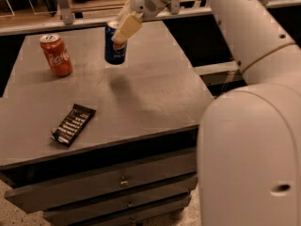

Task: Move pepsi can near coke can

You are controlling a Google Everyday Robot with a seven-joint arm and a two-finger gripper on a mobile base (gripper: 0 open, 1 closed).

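Pincer (121, 32) pinches the pepsi can (114, 53) by its top, holding it clear of the counter (150, 93) and apart from the coke can (56, 55); this looks like mid-carry, and next it probably needs bringing toward the coke can and lowering just beside it.

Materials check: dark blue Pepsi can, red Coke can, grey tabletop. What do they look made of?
Dark blue pepsi can, held above the table by the gripper shut on it: likely thin aluminium, glossy printed sides. Red coke can, upright on the table: same, bare silver top. Grey table: matte, streaky; painted wood or laminate, can't tell which.
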